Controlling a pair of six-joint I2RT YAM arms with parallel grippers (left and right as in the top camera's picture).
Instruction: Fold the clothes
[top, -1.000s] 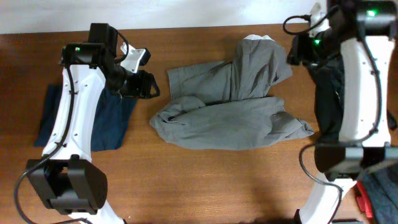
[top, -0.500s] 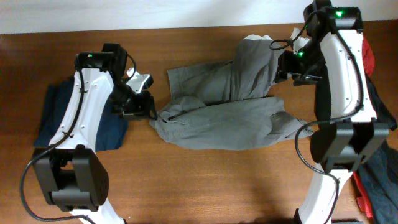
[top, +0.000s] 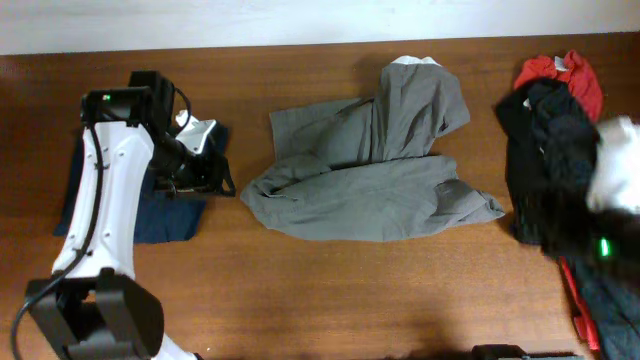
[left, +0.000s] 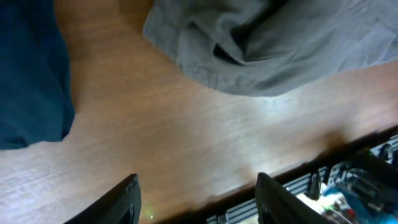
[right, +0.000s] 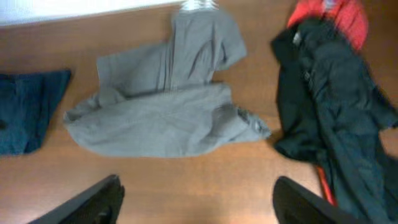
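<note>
The clothes, grey shorts (top: 370, 175), lie crumpled and partly folded over themselves in the middle of the table, waistband end toward the far edge. They also show in the left wrist view (left: 273, 50) and the right wrist view (right: 168, 109). My left gripper (top: 220, 178) hovers just left of the shorts' left edge, apart from the cloth. Its jaws (left: 199, 208) stand open over bare wood. My right arm (top: 605, 205) is a blur at the right, above the dark pile. The right gripper (right: 196, 208) is open and empty, high above the table's right side.
A dark navy garment (top: 150, 195) lies flat at the left under my left arm. A heap of black clothing (top: 545, 150) with a red garment (top: 565, 75) on its far end fills the right side. The table's front edge (left: 292, 171) is well away from the left gripper.
My right arm has swung away from the shorts' top right corner toward the near right, and its jaws have widened. The left gripper has drawn back leftward from the shorts' edge.
</note>
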